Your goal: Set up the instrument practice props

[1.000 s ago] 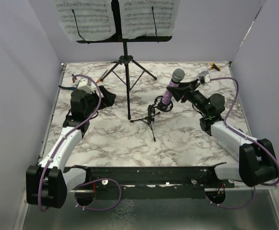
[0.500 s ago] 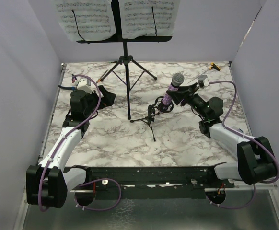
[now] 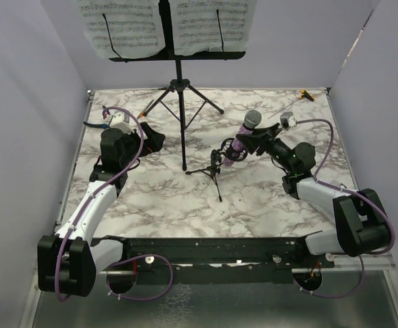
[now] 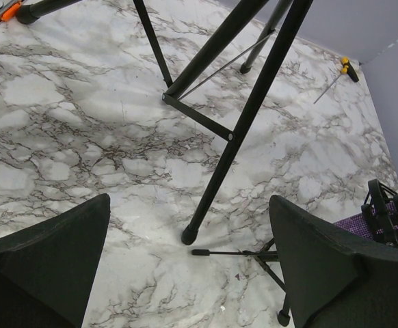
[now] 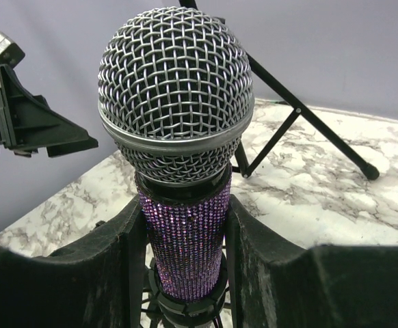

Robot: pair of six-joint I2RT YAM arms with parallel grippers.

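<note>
Judging by pages (image 3: 124,27) on the music stand (image 3: 179,89) and my right claw (image 3: 248,141) clamping the mic (image 5: 185,239) into the mic stand (image 3: 215,167) mid-tabletop, only release remains; left claw (image 4: 189,232) wide.

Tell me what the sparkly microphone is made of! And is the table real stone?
The microphone has a round head of silvery wire mesh, likely metal, with a shiny ring beneath. Its handle is covered in rows of tiny purple sparkles, probably plastic gems. The table looks like white marble with grey veins, but it may be only a printed surface; the pictures cannot tell.
</note>
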